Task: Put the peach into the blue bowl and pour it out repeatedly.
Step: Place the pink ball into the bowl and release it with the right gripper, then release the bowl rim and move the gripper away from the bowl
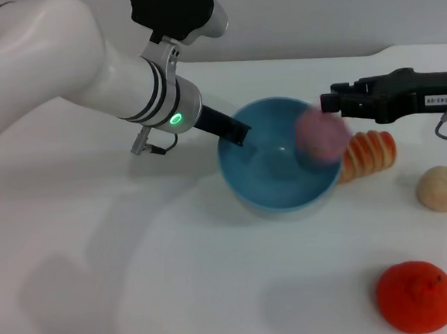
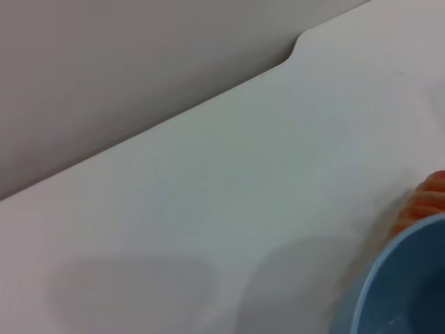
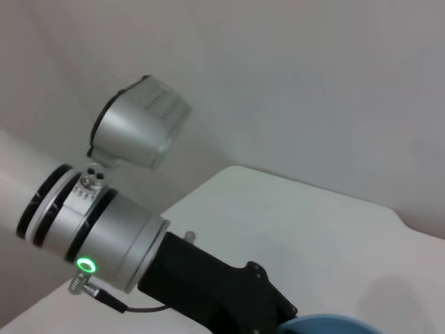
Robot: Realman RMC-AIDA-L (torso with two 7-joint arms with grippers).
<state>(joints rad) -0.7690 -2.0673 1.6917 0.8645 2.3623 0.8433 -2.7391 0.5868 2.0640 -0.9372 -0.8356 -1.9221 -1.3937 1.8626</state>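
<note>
From the head view, the left end effector [image 1: 239,132] is down at the left rim of the blue bowl [image 1: 267,180], its dark fingers pinching that rim, and the bowl is held up above the white tabletop [image 1: 123,268] around the middle of the scene. The peach [image 1: 321,135] is a pink blur at the bowl's right edge, just above the rim and just left of the right end effector [image 1: 328,101], which reaches in from the right at about the same height; whether its fingers are spread or pressed together, I cannot tell, nor whether they touch the peach. Just beside the bowl on the right lies a ridged orange piece [image 1: 368,154], farther right a beige lump [image 1: 443,188], and near the front right a bumpy orange-red fruit [image 1: 416,296]. Over to the left wrist view: mostly bare tabletop [image 2: 229,188] running to its far edge, with a slice of the blue bowl [image 2: 400,285] in the corner and a sliver of the ridged orange piece [image 2: 427,198] just beyond it. And the right wrist view: looking across at the left arm [image 3: 97,223], silver cuff with a green light, its black end effector [image 3: 229,292] dropping to the bowl's rim [image 3: 327,323], which only just shows at the edge.
</note>
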